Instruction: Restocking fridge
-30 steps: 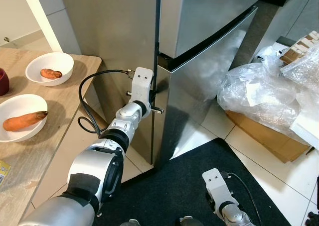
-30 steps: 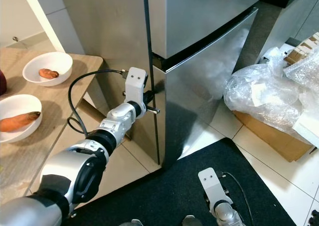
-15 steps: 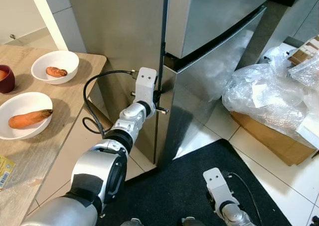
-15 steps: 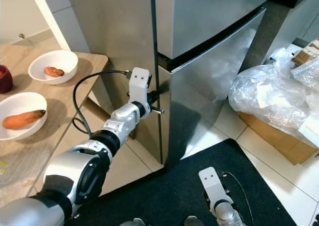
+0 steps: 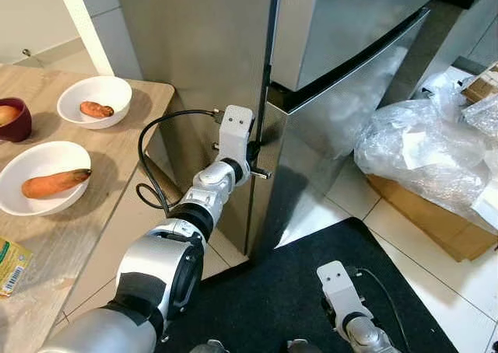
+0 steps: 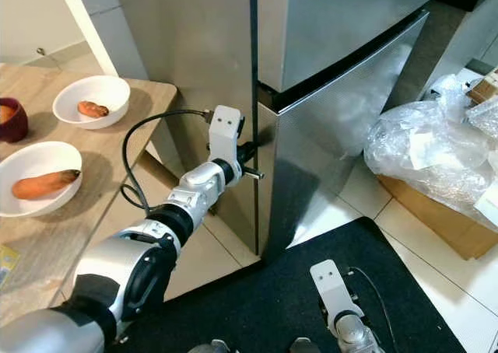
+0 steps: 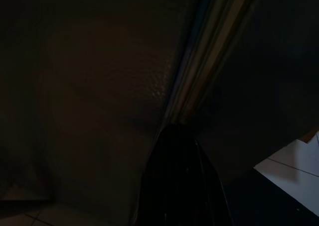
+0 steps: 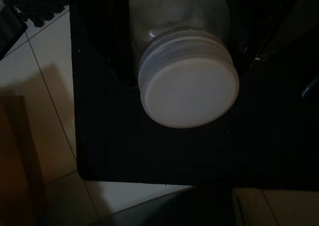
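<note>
A tall stainless-steel fridge [image 5: 342, 26] stands ahead with both doors closed. My left gripper [image 5: 255, 145] is at the left edge of the lower door [image 5: 334, 120], its shut fingers pushed into the seam between door and side wall. In the dark left wrist view the black fingers [image 7: 179, 176] end right at that seam. Low by the black mat hangs my right arm [image 5: 342, 291]. In the right wrist view my right gripper [image 8: 184, 56] is shut on a clear jar [image 8: 187, 81] with a white lid.
On my left a wooden table [image 5: 70, 236] holds a white bowl [image 5: 109, 89] with a small sweet potato, another bowl [image 5: 39, 159] with a long orange one, a dark red cup [image 5: 12, 118] and a packet [image 5: 9, 263]. Plastic bags [image 5: 420, 151] over a cardboard box [image 5: 424, 225] lie at the right.
The whole picture has shifted right as the camera moved. My left gripper stays at the lower door's seam and the door is still closed.
</note>
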You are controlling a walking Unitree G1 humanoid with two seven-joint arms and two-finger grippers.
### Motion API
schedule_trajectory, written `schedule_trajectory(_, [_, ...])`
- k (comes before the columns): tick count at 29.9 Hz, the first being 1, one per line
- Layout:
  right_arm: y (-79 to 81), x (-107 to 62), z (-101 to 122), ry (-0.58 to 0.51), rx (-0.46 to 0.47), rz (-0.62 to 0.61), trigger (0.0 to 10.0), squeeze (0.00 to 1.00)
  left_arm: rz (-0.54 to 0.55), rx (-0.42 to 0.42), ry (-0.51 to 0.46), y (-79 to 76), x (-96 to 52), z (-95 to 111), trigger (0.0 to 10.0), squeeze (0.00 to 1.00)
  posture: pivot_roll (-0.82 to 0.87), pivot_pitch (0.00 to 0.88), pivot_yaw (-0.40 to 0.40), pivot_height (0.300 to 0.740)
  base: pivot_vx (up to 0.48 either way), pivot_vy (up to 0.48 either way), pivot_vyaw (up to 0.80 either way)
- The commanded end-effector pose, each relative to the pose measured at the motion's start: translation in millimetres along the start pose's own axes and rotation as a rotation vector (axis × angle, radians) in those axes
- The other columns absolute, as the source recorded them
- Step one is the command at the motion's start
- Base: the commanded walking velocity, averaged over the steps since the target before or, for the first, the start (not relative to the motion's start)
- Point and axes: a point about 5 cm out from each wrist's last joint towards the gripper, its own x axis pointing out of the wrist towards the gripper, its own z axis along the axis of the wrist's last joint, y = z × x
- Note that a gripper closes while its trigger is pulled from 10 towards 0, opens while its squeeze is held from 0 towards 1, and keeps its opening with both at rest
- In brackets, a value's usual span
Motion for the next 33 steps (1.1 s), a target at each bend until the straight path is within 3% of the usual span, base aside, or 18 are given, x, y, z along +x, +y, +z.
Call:
schedule_trajectory(1, [2.0, -2.1, -6.1, 0.017, 0.013, 0.002, 10.0, 0.00, -0.124, 0.010, 0.014, -31.7, 8.1, -2.2, 10.0, 0.00, -0.15, 0.189, 0.029, 0.740, 0.000, 0.000, 0.00])
schedule_trajectory(33, [1.9, -2.7, -7.8, 0.021, 0.015, 0.001, 10.0, 0.00, -0.178, 0.007, -0.001, -49.1, 12.6, 2.3, 10.0, 0.00, -0.15, 0.184, 0.038, 0.740, 0.000, 0.000, 0.00])
